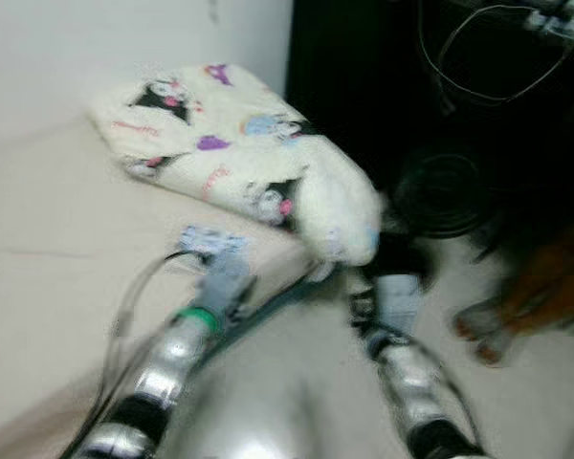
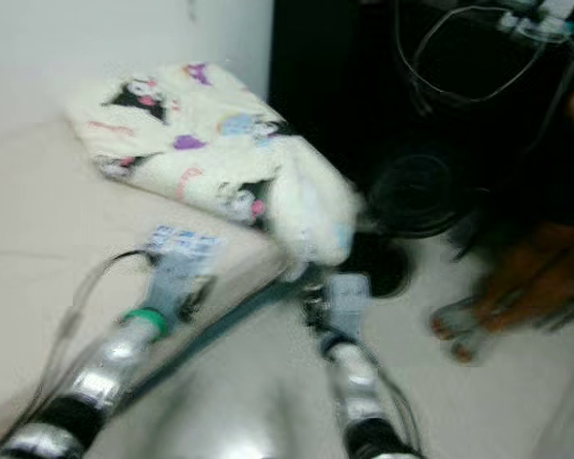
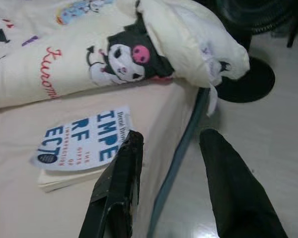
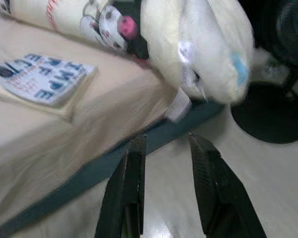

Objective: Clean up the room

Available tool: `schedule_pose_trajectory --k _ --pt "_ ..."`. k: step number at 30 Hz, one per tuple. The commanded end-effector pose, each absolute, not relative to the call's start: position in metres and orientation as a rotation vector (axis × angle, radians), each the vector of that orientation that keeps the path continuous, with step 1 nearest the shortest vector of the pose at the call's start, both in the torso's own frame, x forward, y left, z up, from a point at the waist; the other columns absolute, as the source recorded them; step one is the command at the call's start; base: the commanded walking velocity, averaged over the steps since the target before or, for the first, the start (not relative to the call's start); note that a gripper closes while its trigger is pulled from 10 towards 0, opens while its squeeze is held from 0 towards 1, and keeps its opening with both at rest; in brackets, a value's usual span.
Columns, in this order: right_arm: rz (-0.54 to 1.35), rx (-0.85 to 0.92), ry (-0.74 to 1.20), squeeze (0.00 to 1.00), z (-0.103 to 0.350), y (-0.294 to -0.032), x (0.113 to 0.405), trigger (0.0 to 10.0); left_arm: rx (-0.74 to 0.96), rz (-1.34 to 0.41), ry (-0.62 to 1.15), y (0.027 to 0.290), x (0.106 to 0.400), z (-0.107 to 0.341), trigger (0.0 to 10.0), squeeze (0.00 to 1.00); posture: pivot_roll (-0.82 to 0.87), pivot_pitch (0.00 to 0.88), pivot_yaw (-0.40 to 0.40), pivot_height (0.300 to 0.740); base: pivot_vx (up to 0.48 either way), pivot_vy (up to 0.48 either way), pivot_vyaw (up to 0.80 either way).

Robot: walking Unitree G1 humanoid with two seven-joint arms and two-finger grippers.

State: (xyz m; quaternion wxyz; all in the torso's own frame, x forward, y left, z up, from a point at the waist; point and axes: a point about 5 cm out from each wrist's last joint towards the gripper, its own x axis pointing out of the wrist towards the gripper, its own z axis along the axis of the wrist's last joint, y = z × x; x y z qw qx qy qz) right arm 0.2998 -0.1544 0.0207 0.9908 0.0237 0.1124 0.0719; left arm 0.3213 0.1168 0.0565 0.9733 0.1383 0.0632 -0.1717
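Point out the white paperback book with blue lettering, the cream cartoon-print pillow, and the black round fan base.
white paperback book with blue lettering (image 3: 82,136), left wrist view, cover centre.
cream cartoon-print pillow (image 1: 231,143), left eye view, top face.
black round fan base (image 4: 273,115), right wrist view, disc's middle.

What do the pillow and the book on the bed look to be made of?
Pillow: soft woven fabric over a plump filling, matte, cream with printed cartoon figures; it wrinkles and sags over the bed edge. Book: a paperback by its look, paper pages under a thin, slightly glossy printed cover, white with blue lettering; its page edges show cream.
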Motion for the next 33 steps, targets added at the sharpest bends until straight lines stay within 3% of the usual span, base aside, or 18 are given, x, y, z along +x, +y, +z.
schedule_pose_trajectory --k 1,17,33 --pt "0.128 0.052 0.244 0.00 0.0172 -0.1581 0.2972 10.0 0.286 -0.359 0.145 0.1143 0.3184 0.0519 10.0 0.00 -0.02 0.031 0.058 0.740 0.000 -0.251 0.00" --pt "0.140 0.041 0.231 0.00 0.0189 -0.1548 0.2982 10.0 0.269 -0.355 0.158 0.1136 0.3199 0.0523 10.0 0.00 -0.02 0.033 0.061 0.740 0.000 -0.016 0.00" --pt "0.175 0.011 0.235 0.00 0.0182 -0.1496 0.2973 10.0 0.272 -0.355 0.195 0.1168 0.3174 0.0462 10.0 0.00 -0.01 0.033 0.061 0.740 0.000 0.000 0.78"
